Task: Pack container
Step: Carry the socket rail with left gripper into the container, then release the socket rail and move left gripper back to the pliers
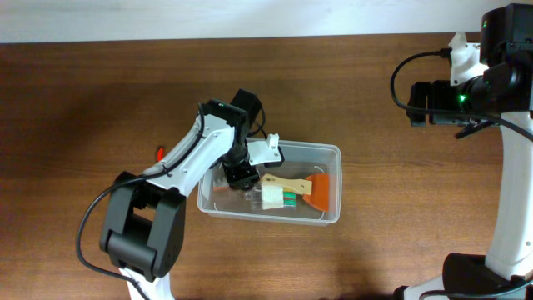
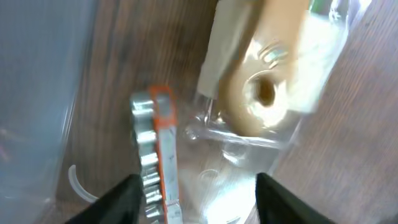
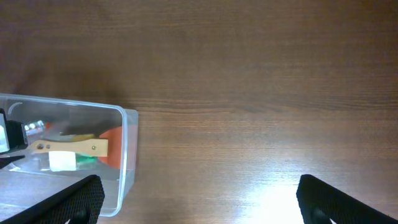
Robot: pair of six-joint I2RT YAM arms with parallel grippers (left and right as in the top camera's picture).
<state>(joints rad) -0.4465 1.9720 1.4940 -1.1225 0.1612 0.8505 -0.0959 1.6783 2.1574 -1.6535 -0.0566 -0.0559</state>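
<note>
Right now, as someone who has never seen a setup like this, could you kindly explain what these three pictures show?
Two robot arms work at a brown wooden table. One picture looks down from above; the other two come from small cameras on each arm's wrist.

From above, the left gripper reaches into the container, a clear plastic bin. Inside lie a wooden-handled tool with an orange end and a clear packet with white and green contents.

The left wrist camera looks between its two dark fingers: they stand apart with nothing between them, above a small silver and orange tool.

The right gripper hangs open over bare table, well to the right of the bin, holding nothing.

A small red object lies outside the bin; I cannot tell what it is.
</note>
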